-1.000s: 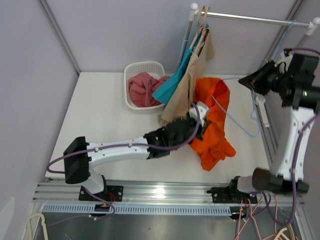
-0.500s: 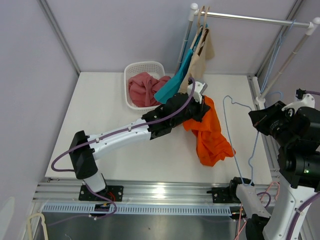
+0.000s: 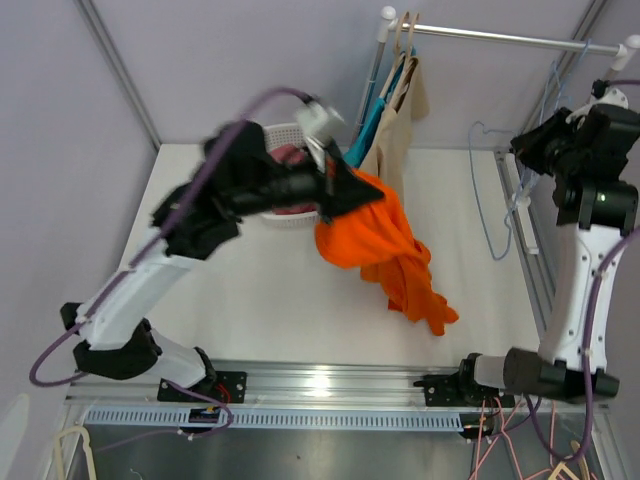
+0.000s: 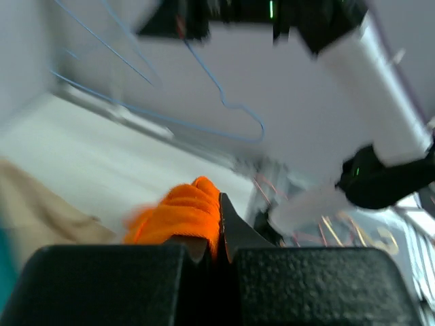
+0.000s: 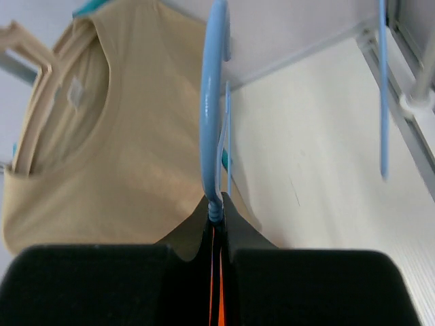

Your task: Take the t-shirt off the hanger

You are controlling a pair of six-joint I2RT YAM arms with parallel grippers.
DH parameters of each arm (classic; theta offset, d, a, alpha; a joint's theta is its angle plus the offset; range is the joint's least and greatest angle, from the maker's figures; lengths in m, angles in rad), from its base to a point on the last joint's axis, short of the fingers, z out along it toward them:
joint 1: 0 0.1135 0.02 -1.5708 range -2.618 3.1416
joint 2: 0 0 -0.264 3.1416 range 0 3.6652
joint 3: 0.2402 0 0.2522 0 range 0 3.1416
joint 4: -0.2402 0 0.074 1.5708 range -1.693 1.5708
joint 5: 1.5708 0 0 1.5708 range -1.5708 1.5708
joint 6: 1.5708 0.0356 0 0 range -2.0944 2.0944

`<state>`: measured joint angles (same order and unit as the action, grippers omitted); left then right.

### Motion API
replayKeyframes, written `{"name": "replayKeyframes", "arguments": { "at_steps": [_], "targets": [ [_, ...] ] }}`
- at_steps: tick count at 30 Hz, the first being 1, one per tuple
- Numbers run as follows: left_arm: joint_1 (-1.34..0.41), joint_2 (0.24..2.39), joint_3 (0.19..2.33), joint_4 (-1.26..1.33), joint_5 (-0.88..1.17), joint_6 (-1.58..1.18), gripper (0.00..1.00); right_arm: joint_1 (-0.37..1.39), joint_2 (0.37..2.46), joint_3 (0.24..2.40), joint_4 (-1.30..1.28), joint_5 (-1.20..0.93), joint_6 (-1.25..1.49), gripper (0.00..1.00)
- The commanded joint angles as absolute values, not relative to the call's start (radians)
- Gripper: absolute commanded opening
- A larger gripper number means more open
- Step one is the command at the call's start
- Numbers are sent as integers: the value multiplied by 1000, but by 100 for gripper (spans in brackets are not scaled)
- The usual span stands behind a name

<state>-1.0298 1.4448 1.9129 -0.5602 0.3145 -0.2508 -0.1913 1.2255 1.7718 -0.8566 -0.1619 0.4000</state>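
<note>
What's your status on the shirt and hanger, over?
Left hand shut on orange shirt, shirt dangling. Right hand shut on blue hanger, bare, well apart from shirt. Nothing snagging in view.

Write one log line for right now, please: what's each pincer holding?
left pincer: shut on orange t-shirt, held up | right pincer: shut on blue hanger | hanger: bare, t-shirt off it

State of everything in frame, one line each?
left gripper: shut on orange t-shirt
right gripper: shut on blue hanger
orange t-shirt: lifted, dangling, off its hanger
blue hanger: bare
beige t-shirt: hanging
teal garment: hanging
basket: holds pink cloth
</note>
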Motion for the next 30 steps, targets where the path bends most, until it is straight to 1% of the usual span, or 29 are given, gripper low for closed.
{"name": "replayKeyframes", "arguments": {
  "at_steps": [1, 3, 4, 5, 6, 8, 11, 12, 13, 14, 16, 17, 21, 23, 25, 30],
  "targets": [
    [-870, 1403, 2233, -791, 325, -241, 1, -215, 1366, 1908, -723, -280, 374, 0],
    [-810, 1463, 2339, -810, 354, -264, 1, -215, 1379, 1901, -611, -305, 400, 0],
    [-748, 1479, 2443, -787, 353, -287, 0, -212, 1384, 1893, -574, -304, 414, 0],
    [-711, 1491, 2454, -755, 354, -346, 1, -206, 1396, 1891, -546, -298, 419, 0],
    [-677, 1500, 2454, -670, 312, -377, 1, -203, 1407, 1911, -519, -282, 416, 0],
    [-597, 1499, 2392, -563, 285, -408, 1, -202, 1465, 1954, -511, -262, 405, 0],
    [-500, 1529, 2394, -389, 255, -420, 1, -207, 1555, 2107, -561, -278, 365, 0],
    [-474, 1542, 2404, -346, 259, -432, 1, -207, 1609, 2146, -575, -281, 344, 0],
    [-422, 1574, 2410, -307, 279, -463, 1, -207, 1632, 2205, -595, -282, 338, 0],
    [-401, 1589, 2433, -228, 285, -475, 1, -207, 1647, 2221, -594, -287, 331, 0],
    [-368, 1611, 2424, -135, 284, -457, 1, -207, 1680, 2236, -566, -291, 324, 0],
    [-362, 1623, 2427, -83, 250, -450, 0, -207, 1689, 2241, -558, -287, 327, 0],
    [-316, 1703, 2525, -26, 245, -449, 1, -218, 1772, 2313, -560, -311, 344, 0],
    [-288, 1730, 2525, -3, 247, -460, 1, -224, 1839, 2379, -569, -330, 359, 0],
    [-267, 1749, 2536, 73, 244, -466, 1, -224, 1890, 2405, -562, -340, 362, 0],
    [-247, 1811, 2562, 199, 193, -440, 1, -224, 1947, 2437, -523, -342, 347, 0]
  ]
}}
